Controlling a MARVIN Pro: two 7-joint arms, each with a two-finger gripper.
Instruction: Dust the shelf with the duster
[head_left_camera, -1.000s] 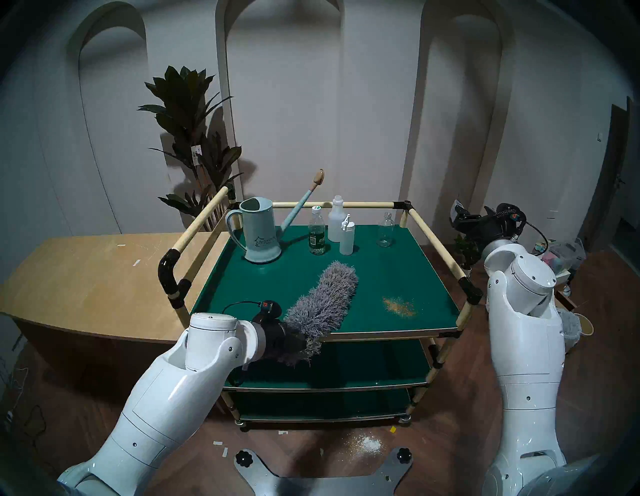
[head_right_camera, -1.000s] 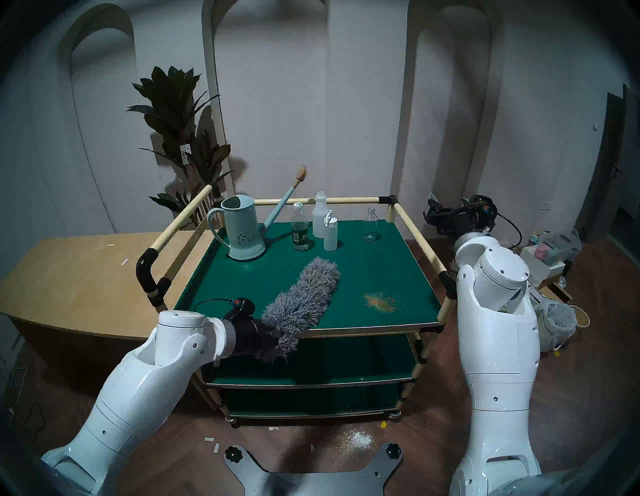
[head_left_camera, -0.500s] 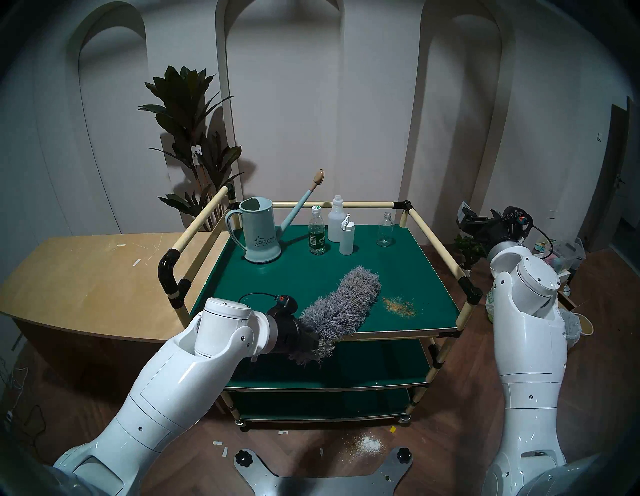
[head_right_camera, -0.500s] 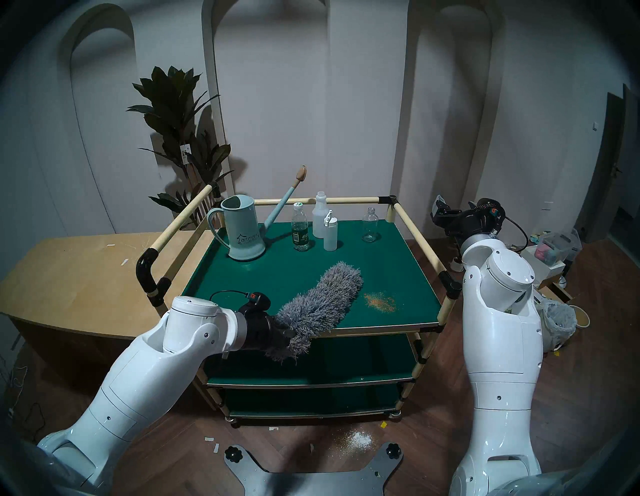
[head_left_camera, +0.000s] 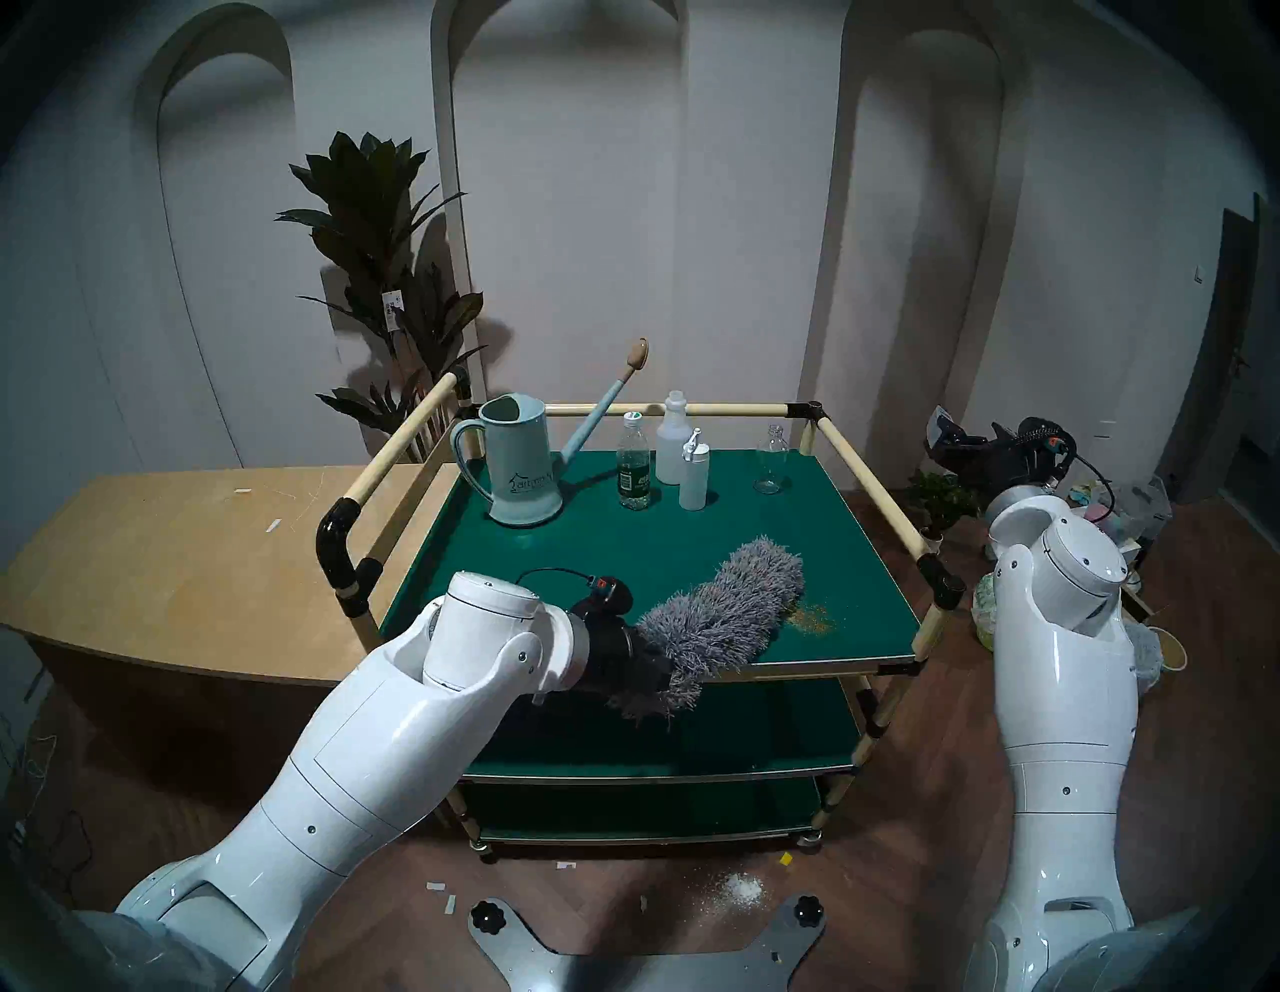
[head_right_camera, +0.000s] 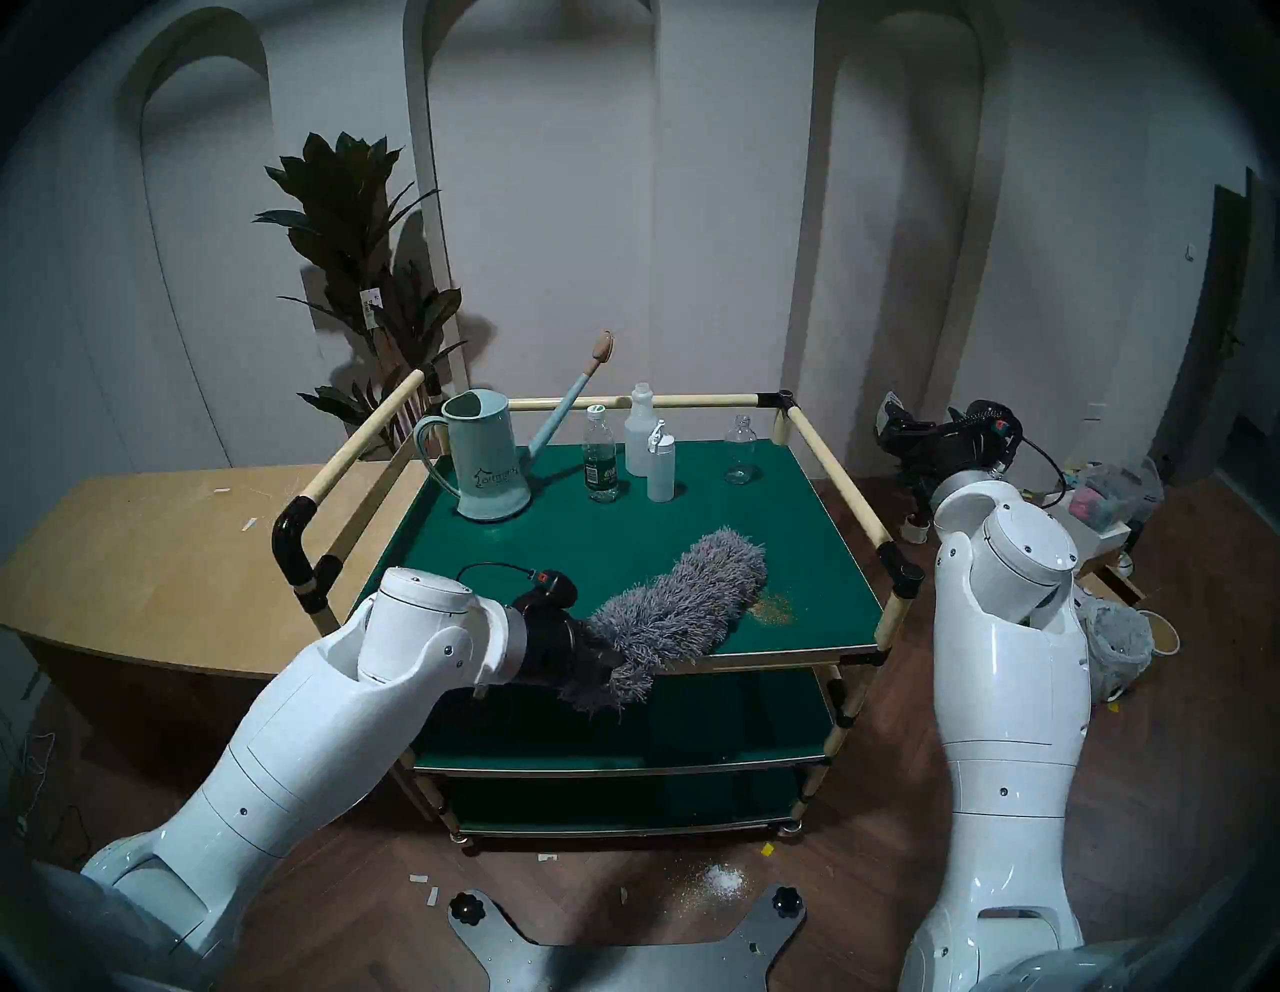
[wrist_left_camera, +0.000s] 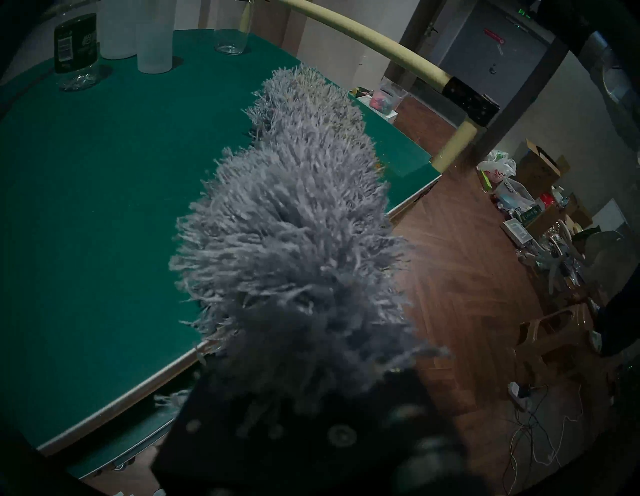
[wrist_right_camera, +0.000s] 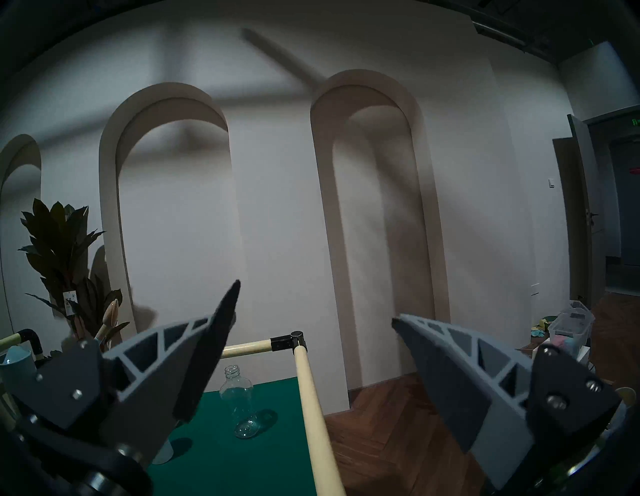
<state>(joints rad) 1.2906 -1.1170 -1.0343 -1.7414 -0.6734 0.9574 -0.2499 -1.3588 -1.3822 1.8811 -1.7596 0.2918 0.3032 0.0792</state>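
One shaggy grey duster sweeping across flat green shelf

We are seeing a pale blue watering can standing by a green-labelled bottle, two white bottles and an empty glass bottle. A leafy plant is rising behind, a wooden counter is sitting alongside, and white powder is lying on the floor.
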